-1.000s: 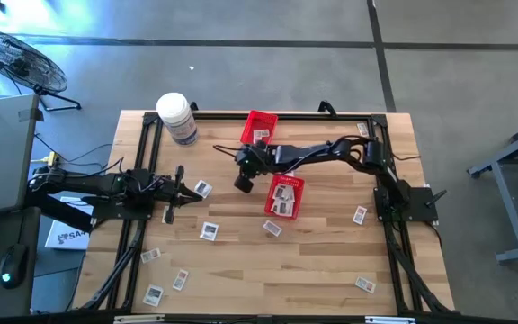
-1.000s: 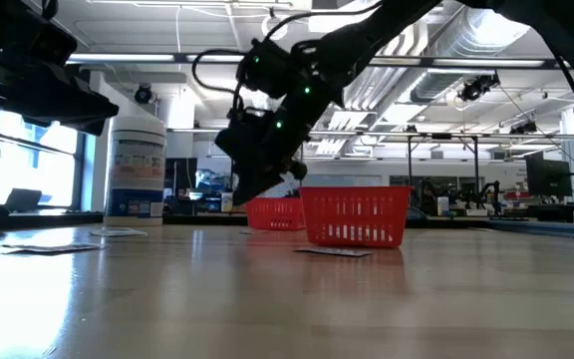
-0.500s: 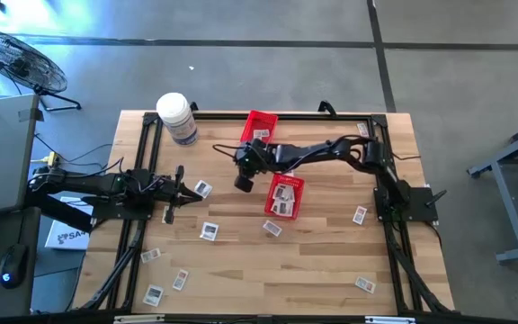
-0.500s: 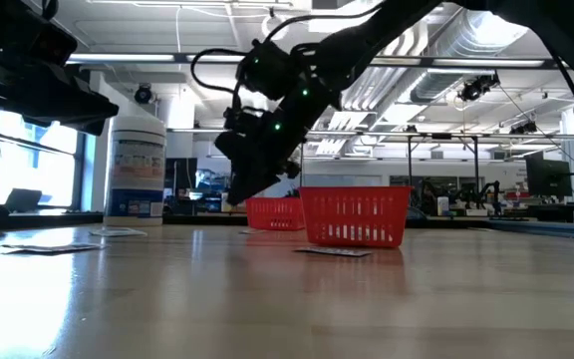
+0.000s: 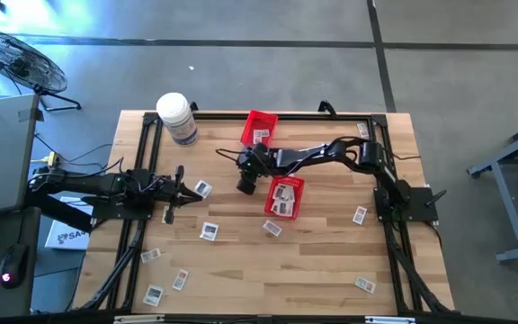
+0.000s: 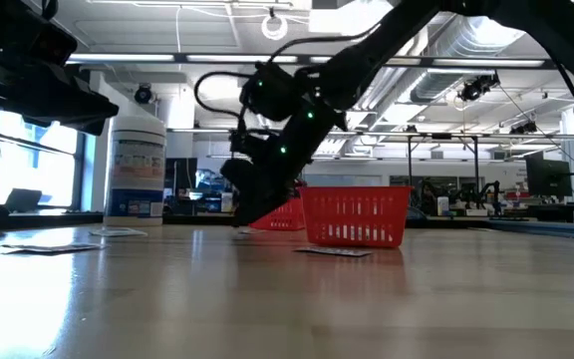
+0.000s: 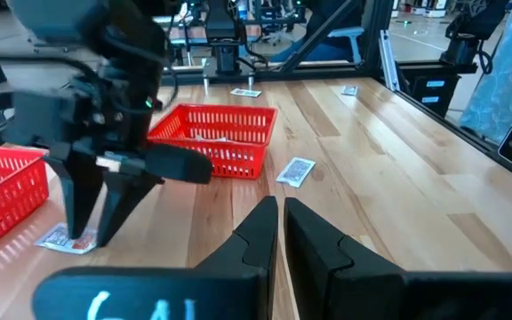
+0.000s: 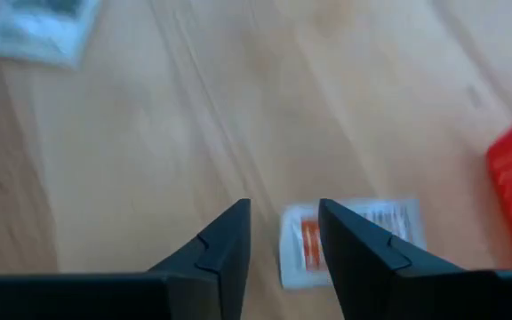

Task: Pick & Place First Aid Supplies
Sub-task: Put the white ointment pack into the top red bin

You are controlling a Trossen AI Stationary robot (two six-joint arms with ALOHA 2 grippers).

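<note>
My right gripper (image 5: 244, 186) stands open and points down, low over the table, just left of the near red basket (image 5: 284, 195). A white packet with orange print (image 8: 398, 222) lies flat on the wood under its fingers; the left wrist view shows the same packet (image 7: 60, 238). Other first aid packets lie scattered on the table, such as one (image 5: 203, 189) and another (image 5: 209, 231). Both baskets hold packets. My left gripper (image 5: 185, 191) hovers shut and holds nothing, at the table's left. My right gripper (image 8: 283, 236) comes at the packet from above, one finger (image 8: 354, 240) over the packet's face and the other beside its edge. Whether the fingertips touch it, I cannot tell.
A second red basket (image 5: 259, 128) stands near the far edge, and a big white jar (image 5: 176, 117) at the far left. More packets lie near the front left (image 5: 154, 293) and on the right side (image 5: 360, 215). Bare wood shows in the middle front.
My right gripper has come down toward the table beside the near basket, and its fingers have spread open.
</note>
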